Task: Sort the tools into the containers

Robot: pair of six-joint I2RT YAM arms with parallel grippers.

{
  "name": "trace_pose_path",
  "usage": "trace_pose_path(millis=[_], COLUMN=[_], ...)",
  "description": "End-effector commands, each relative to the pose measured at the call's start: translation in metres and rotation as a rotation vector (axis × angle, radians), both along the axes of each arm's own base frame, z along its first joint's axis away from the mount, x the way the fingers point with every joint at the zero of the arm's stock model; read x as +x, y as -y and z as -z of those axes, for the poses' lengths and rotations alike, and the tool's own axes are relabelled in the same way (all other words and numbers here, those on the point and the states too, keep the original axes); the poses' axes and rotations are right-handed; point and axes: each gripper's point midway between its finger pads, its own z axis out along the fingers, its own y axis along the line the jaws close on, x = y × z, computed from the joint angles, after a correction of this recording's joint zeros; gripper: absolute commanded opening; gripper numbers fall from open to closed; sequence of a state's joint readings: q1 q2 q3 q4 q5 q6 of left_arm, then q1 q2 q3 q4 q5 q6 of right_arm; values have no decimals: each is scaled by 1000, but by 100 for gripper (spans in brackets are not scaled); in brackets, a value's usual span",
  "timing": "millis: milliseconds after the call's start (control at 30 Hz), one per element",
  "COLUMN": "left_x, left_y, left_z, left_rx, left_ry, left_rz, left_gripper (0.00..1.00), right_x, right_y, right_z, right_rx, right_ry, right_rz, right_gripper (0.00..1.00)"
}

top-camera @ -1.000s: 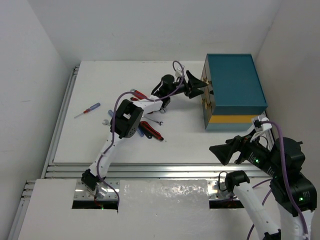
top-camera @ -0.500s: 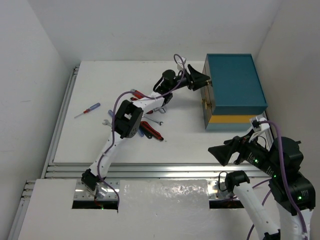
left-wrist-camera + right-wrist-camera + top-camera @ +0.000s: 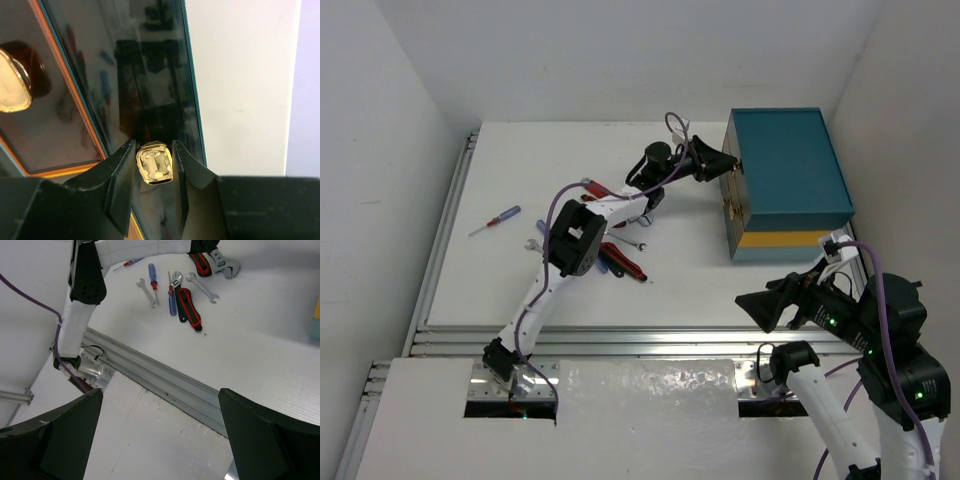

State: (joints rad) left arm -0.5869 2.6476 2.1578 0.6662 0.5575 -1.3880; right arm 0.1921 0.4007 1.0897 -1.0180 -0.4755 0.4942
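Observation:
The teal box (image 3: 790, 170) stands at the back right, its latched front facing left. My left gripper (image 3: 728, 163) is at that front, its jaws closed round a brass latch (image 3: 155, 162) of a drawer. The tools lie mid-table: red-and-black wrenches (image 3: 189, 307), a blue-and-red screwdriver (image 3: 152, 276) and thin silver spanners (image 3: 148, 292). Another screwdriver (image 3: 496, 220) lies alone at the left. My right gripper (image 3: 760, 305) is wide open and empty, above the table's near rail.
A second brass latch (image 3: 12, 82) shows further along the box front. The aluminium rail (image 3: 165, 382) runs along the table's near edge. White walls close in left, back and right. My left arm stretches over the tool pile.
My left gripper has moved right onto the box front and narrowed its jaws round the latch. The right arm has barely moved.

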Motion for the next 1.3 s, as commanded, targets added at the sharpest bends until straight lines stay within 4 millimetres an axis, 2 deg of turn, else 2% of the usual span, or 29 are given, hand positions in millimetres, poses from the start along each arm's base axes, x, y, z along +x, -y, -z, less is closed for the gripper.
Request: trace_pose_path(millis=[0,100,133,200,233,400,467,500,567,633,667,700,733,800,833,867,900,933,967,1000,1033,1067,1100,1133,1167,1200,1233,1267], left_x=[-8,0,7,1,5,3,1,0,-2,-5,-3,-3,-7,-6,-4,0,-1,1,12,9,5,-6,-16,-32,-46,-73,-94,-109], left_y=[-26,-56,-73,-89,-100,-120,-123,-124,-124,-128,-132,-135,-140,-153,-159,-172,-185,-197,-231,-256,-292,-324,-347,-387,-405,-424,-440,-447], left_z=[-51,-59,-58,-60,-60,-55,-56,-56,-58,-59,-55,-55,-58,-60,-55,-53,-64,-65,-45,-63,-43,-73,-74,-70,-79,-103,-106,-110], left_rx=[8,51,65,67,72,108,114,118,128,146,167,176,186,225,260,304,337,381,508,564,707,765,838,985,1032,1051,1110,1145], left_ry=[124,155,151,153,149,154,159,163,161,169,159,157,155,165,132,152,156,144,75,70,-41,6,-20,-76,-90,-74,-95,-67], left_rz=[1,-24,-44,-48,-61,-50,-48,-46,-43,-55,-77,-93,-103,-141,-166,-200,-240,-283,-394,-481,-602,-701,-775,-909,-969,-1039,-1083,-1083], left_gripper=[7,7,9,13,14,13,17,27,29,50,82,95,100,100,100,100,100,100,100,100,100,100,100,100,100,100,100,100], right_x=[9,9,10,10,11,14,14,14,16,17,17,18,18,20,21,22,24,23,26,26,30,40,46,54,61,74,84,87], right_y=[-3,-2,-1,0,1,1,1,0,0,0,-1,-1,-1,-3,-4,-6,-9,-15,-23,-34,-37,-40,-41,-43,-44,-47,-50,-59], right_z=[-9,-9,-10,-10,-11,-14,-15,-15,-13,-11,-10,-8,-8,-3,-1,-1,5,7,4,13,15,17,17,10,8,11,6,-2], right_rx=[9,0,-8,-16,-19,-19,-18,-19,-21,-24,-26,-27,-26,-25,-25,-20,-12,6,44,75,89,91,89,96,100,97,98,86], right_ry=[32,37,44,49,54,52,54,53,43,34,28,24,20,1,-9,-17,-36,-46,-42,-97,-121,-142,-148,-125,-125,-151,-136,-121], right_rz=[-5,-4,-4,0,2,10,8,5,5,4,1,-1,-2,-9,-13,-26,-41,-76,-113,-180,-193,-204,-199,-201,-193,-185,-180,-210], right_gripper=[99,99,99,99,99,99,99,99,99,99,99,99,99,99,99,99,99,99,99,99,99,99,99,99,99,99,99,99])
